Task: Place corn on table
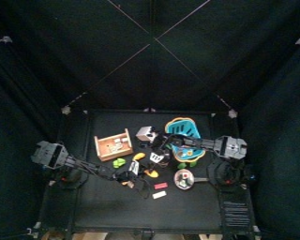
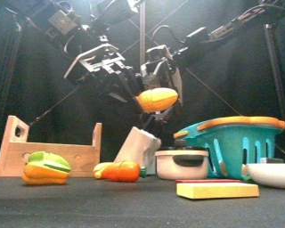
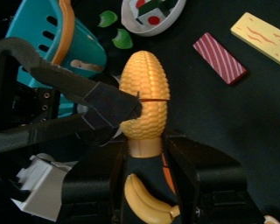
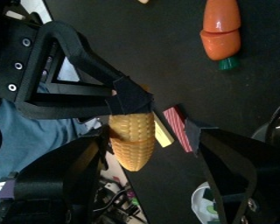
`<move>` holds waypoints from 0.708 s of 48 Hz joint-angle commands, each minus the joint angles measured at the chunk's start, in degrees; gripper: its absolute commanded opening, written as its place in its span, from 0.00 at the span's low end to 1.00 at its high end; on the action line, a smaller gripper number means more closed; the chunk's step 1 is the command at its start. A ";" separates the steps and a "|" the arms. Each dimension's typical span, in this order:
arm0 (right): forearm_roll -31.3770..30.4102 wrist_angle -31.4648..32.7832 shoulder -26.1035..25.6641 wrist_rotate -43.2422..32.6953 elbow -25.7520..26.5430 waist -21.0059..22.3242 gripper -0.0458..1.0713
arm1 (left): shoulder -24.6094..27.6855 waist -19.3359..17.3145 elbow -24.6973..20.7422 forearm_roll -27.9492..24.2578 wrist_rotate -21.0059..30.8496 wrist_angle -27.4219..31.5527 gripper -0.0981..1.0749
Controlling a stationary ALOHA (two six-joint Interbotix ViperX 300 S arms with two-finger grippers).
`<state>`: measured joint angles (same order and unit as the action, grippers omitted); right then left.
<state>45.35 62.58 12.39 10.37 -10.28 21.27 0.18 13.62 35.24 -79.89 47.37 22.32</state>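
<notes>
While both arms are meeting above the middle of the black surface (image 1: 115, 202), the corn (image 2: 157, 98) is hanging high in the air, well clear of it. The left gripper (image 3: 149, 149) is pinching its stem end and the right gripper (image 4: 136, 118) is open around its side. If both come to pull at once, it may twist loose and drop onto the teal basket (image 2: 234, 142) or the white bowl (image 2: 181, 163).

Corn held aloft above the surface

The yellow corn (image 2: 157, 98) hung in the air, its stalk end between the left gripper (image 3: 143, 150) jaws, the right gripper (image 4: 140, 122) open around its middle; the matte black surface (image 2: 133, 209) lay well below both.
</notes>
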 commanded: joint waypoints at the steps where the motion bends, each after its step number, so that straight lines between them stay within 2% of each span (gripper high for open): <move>1: -0.53 -0.09 -2.72 0.09 1.05 1.05 0.91 | -0.70 0.35 -0.97 1.67 0.18 -0.18 0.62; 9: -1.23 -1.93 -4.83 0.18 -0.53 1.05 0.91 | -1.23 0.35 -0.35 4.57 0.09 -0.18 0.62; 19: -1.76 -5.54 -9.76 0.18 -6.06 2.11 0.91 | -1.49 0.35 0.62 7.03 0.26 -0.53 0.62; 26: -1.14 -11.16 -13.89 0.09 -11.51 2.37 0.91 | -1.49 0.00 1.49 13.18 0.35 -2.20 0.62; 34: -1.58 -18.46 -18.46 0.00 -16.88 1.85 0.91 | -1.49 -1.67 3.16 19.07 0.09 -6.94 0.62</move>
<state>43.68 47.72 -2.20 10.28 -25.49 23.29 -0.09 12.92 38.41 -63.11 47.55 17.67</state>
